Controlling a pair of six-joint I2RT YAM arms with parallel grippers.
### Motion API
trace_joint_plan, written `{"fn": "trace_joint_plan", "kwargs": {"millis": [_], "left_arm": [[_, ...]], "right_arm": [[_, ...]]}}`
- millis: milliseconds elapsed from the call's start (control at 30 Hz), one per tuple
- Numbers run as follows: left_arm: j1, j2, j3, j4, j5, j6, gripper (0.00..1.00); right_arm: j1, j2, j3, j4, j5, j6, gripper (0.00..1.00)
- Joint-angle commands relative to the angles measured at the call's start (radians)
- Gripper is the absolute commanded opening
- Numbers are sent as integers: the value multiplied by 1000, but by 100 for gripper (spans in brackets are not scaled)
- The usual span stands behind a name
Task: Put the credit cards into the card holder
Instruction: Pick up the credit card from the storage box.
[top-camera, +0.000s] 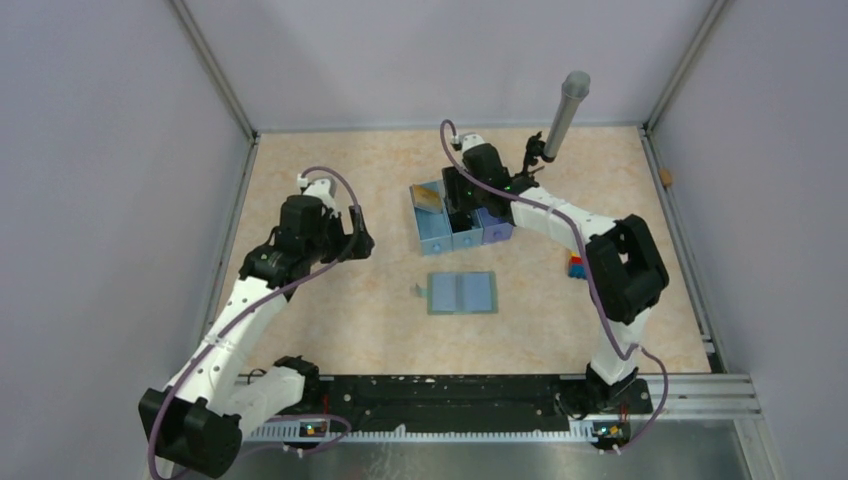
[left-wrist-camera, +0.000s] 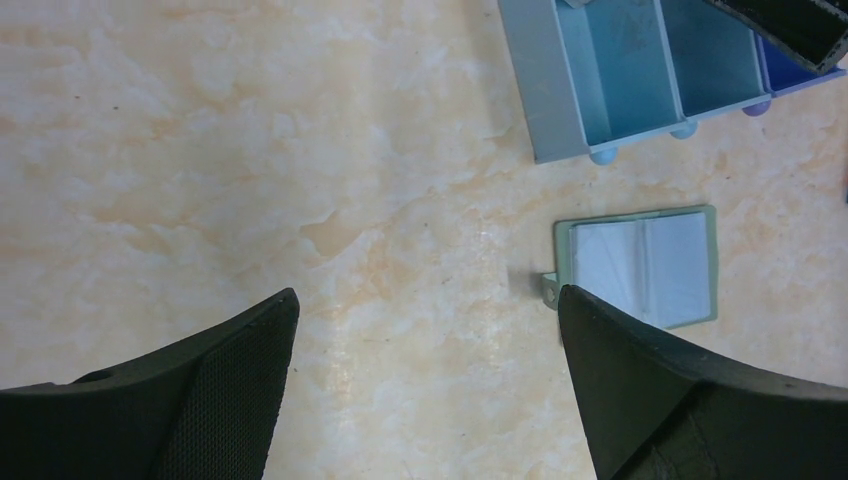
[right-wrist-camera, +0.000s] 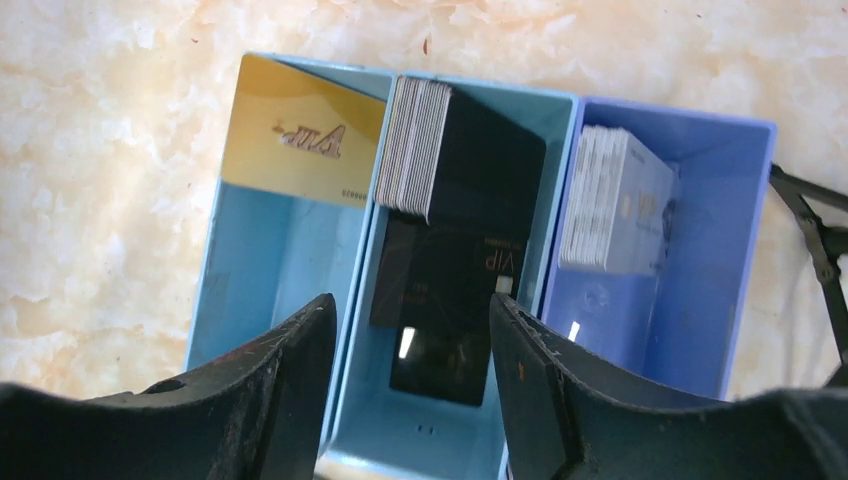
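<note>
Marbled worktop (top-camera: 340, 310) | left jaws wide, empty | right jaws parted, empty, over black cards (right-wrist-camera: 490, 160), middle bay of tray (right-wrist-camera: 280, 260) | advise pinching one card only

Card holder (top-camera: 461, 293) lies just before tray (top-camera: 437, 240) (cards (right-wrist-camera: 415, 150) in its compts).

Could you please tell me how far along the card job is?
Done: the card holder lies open, no card visible in it. In hand: the right tool hangs open over black cards in the tray. Remaining: every card; the left tool is open, empty.
</note>
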Motion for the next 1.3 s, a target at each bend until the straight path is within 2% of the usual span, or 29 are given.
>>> {"fn": "trace_joint_plan", "kwargs": {"millis": [0,700,1000,1267], "left_arm": [[6,-24,67,-49,-102,103,99],[18,4,33,-20,-49,104,99],[28,7,30,-19,-48,108,99],[32,12,28,-17,-16,109,99]], "right_arm": [[-23,91,122,-13,-62,-69,57],[-56,312,317,-25,-172,-20,64],[-56,295,324,-14,-194,2,55],[-55,272,314,-12,-186,6,42]]}}
